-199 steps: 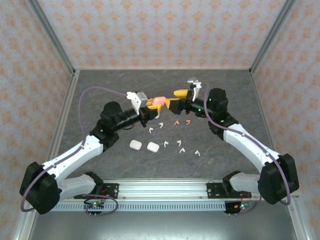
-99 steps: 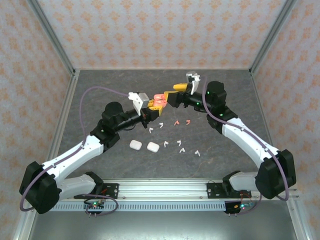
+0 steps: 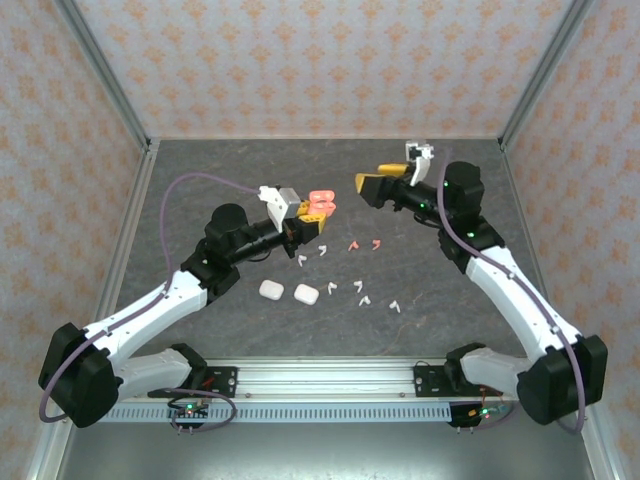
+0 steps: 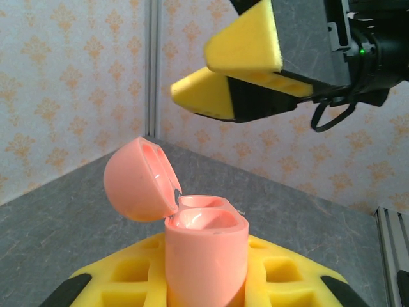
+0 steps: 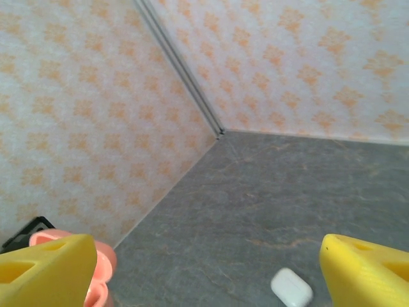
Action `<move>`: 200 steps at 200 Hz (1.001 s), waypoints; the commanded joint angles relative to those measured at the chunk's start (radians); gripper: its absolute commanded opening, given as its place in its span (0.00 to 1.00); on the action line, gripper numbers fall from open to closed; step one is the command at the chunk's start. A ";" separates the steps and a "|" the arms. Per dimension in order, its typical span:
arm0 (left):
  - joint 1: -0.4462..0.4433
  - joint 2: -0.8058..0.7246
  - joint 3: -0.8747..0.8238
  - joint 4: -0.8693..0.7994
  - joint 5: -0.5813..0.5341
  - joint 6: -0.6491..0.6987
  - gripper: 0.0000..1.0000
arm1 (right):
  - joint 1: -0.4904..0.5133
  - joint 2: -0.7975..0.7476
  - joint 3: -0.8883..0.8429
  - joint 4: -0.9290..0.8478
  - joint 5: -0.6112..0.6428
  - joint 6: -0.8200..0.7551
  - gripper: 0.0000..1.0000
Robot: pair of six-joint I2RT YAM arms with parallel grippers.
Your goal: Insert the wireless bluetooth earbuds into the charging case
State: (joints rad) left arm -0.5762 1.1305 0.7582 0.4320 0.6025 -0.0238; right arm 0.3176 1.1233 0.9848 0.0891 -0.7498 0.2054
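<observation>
The left gripper (image 3: 308,212) is clamped on the coral-pink charging case (image 3: 321,199), whose lid is flipped open, and its arm reaches toward the table's middle. The right gripper (image 3: 368,186) hangs wide and empty near the case, raised. The earbuds (image 3: 352,245) lie scattered on the table (image 3: 200,180) below.

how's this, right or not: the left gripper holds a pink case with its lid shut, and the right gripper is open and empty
Not quite. The pink case in the left gripper has its lid open, tipped back on its hinge, as the left wrist view shows. The rest stands: the left gripper holds the case, and the right gripper is open and empty.
</observation>
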 commanded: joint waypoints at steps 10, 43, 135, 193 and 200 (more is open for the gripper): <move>-0.005 -0.022 0.028 0.000 0.016 0.027 0.00 | -0.012 0.021 0.011 -0.291 0.130 -0.026 0.90; -0.005 -0.022 0.024 -0.001 0.018 0.024 0.00 | -0.010 0.121 0.057 -0.471 0.212 -0.036 0.83; -0.013 -0.028 0.021 -0.003 0.006 0.006 0.00 | 0.072 0.439 0.067 -0.416 0.270 -0.067 0.59; -0.016 -0.040 0.028 -0.034 0.004 0.016 0.00 | 0.114 0.644 0.175 -0.411 0.305 -0.097 0.55; -0.016 -0.041 0.028 -0.035 0.001 0.016 0.00 | 0.113 0.665 0.183 -0.410 0.306 -0.094 0.54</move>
State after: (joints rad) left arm -0.5835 1.1175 0.7582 0.4057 0.6018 -0.0208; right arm 0.4252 1.7329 1.1175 -0.3462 -0.4770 0.1322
